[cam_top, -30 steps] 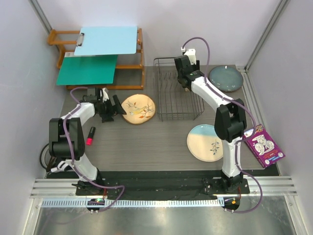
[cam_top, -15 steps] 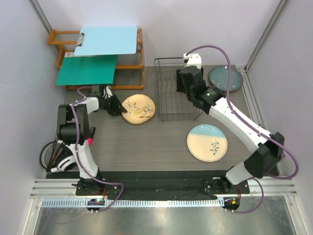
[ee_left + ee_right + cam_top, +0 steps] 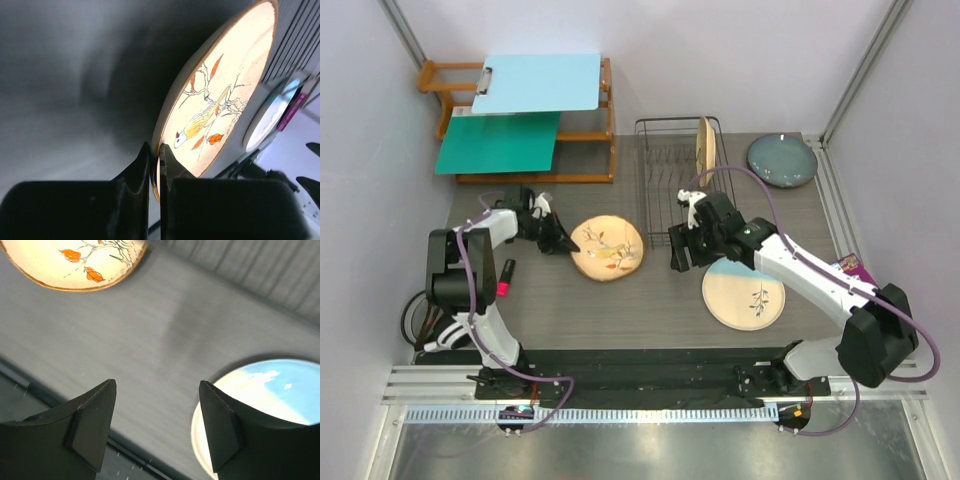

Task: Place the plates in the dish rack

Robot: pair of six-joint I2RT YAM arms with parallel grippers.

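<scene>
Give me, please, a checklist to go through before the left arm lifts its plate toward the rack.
1. Left gripper shut on the tan plate at its rim: ok.
2. Grip deep enough for the lift: cannot tell; only the edge of the rim is pinched.
3. Free slots in the rack: ok; one loaded plate stands at its far right, and the rest looks free.
4. Right gripper open and holding nothing: ok.
5. Right gripper out of the way: cannot tell; it hangs by the rack's near edge, between the tan plate and the cream plate, and it is some way above the table.
</scene>
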